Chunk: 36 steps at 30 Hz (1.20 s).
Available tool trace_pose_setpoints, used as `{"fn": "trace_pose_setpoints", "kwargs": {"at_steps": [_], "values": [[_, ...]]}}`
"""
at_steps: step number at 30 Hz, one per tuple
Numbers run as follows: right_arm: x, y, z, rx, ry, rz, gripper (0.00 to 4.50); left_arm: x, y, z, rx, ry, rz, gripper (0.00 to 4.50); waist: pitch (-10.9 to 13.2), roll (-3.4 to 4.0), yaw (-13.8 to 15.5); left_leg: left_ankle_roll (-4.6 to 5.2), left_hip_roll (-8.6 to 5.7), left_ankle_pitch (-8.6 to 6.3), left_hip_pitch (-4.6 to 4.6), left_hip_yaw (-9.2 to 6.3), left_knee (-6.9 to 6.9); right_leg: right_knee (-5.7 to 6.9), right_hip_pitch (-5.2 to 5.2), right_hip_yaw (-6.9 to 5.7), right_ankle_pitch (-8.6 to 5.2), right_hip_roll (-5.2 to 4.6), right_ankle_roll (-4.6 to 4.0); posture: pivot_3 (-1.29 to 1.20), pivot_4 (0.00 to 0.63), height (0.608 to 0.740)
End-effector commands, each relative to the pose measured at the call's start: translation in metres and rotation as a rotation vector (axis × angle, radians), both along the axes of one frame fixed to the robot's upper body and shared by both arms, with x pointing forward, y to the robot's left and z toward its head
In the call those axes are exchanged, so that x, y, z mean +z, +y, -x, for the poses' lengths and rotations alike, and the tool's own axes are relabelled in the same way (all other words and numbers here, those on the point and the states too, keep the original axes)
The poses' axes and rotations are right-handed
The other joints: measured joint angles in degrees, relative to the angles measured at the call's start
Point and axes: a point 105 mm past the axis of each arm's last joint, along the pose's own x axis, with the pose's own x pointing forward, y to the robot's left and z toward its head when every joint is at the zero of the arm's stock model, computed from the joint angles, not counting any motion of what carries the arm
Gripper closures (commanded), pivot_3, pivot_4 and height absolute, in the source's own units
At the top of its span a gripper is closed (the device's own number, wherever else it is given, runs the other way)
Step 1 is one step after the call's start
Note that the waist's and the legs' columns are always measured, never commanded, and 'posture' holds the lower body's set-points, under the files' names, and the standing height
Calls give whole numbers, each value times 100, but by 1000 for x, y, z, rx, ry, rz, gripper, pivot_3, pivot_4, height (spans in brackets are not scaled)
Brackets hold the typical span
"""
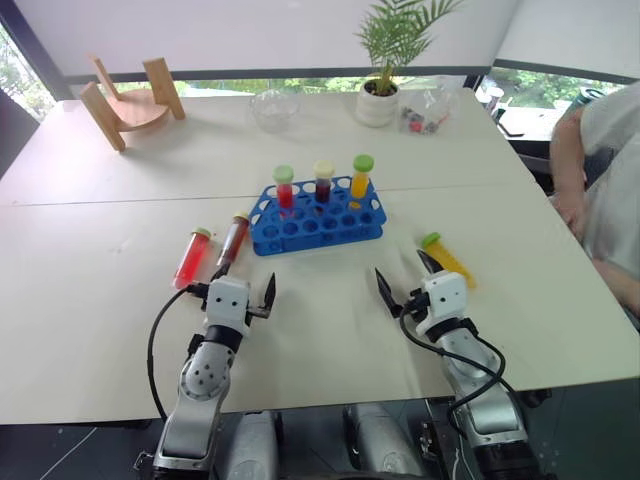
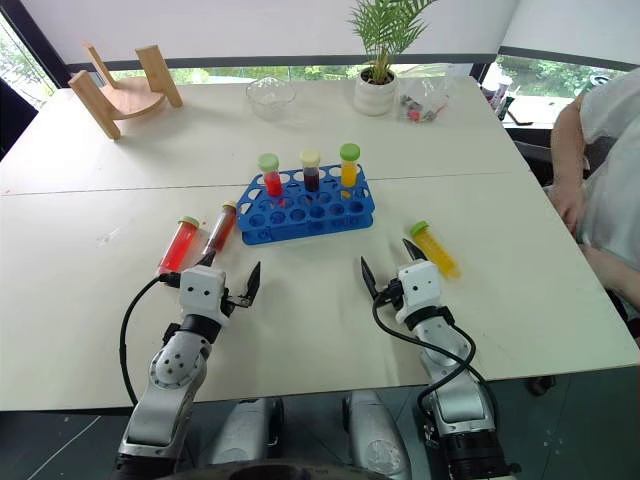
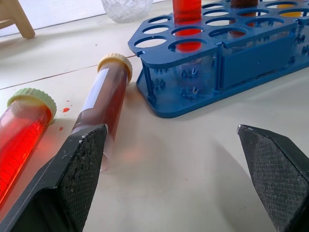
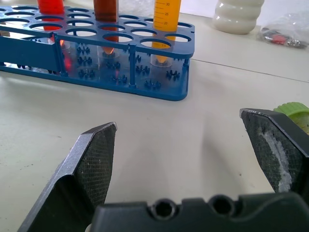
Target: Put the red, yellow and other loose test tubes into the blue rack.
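I find the bright blue rectangular plastic rack [image 1: 317, 219] standing at the centre of the pale surface [image 1: 330, 330], at twelve o'clock from my two arms. Three capped tubes already stand upright in its far row: a red one [image 1: 285, 187], a dark one [image 1: 323, 181] and a yellow one [image 1: 360, 177].

Three loose tubes lie flat on the surface. The clear plastic tube of bright red liquid with a green cap [image 1: 192, 258] and the clear tube of dark red-brown liquid with a tan cap [image 1: 233, 240] lie side by side at about nine o'clock from the rack, apart from it. The clear tube of yellow liquid with a green cap [image 1: 448, 259] lies at about four o'clock from the rack.

My left claw [image 1: 242, 291] hangs spread wide and empty, one finger just beside the dark tube's base. My right claw [image 1: 408, 280] is likewise spread wide and empty, one finger just beside the yellow tube.

In my judgement none of the three loose tubes is racked yet; all three placements remain, and no grasp has begun.
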Motion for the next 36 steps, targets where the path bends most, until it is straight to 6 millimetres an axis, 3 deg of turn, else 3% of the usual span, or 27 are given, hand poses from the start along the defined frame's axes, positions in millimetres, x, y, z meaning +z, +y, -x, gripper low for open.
{"fn": "trace_pose_setpoints", "kwargs": {"at_steps": [1, 28, 32, 36], "values": [[15, 1, 0, 12, -56, 2, 0, 16, -6, 2, -27, -64, 22, 66, 0, 0, 0, 0, 0, 0, 0, 0, 0, 0, 0, 0, 0, 0, 0, 0, 150, 740], [21, -2, 4, 31, -52, 29, 0, 19, -7, 4, -41, -51, 17, 66, 0, 0, 0, 0, 0, 0, 0, 0, 0, 0, 0, 0, -1, 0, -1, 0, 150, 740], [44, -4, -1, 81, -30, 84, 0, 40, -7, 8, -143, -46, 18, 66, 1, 1, -4, 0, 0, 0, -1, -1, 0, 0, -1, 0, -1, 0, -1, 0, 150, 740], [84, -16, -15, 149, 108, 186, 0, 74, -15, 22, -446, 28, -11, 66, 8, 11, -10, 0, 2, 0, 0, 0, 6, 5, -2, 1, -1, 0, -4, 0, 150, 740]]}}
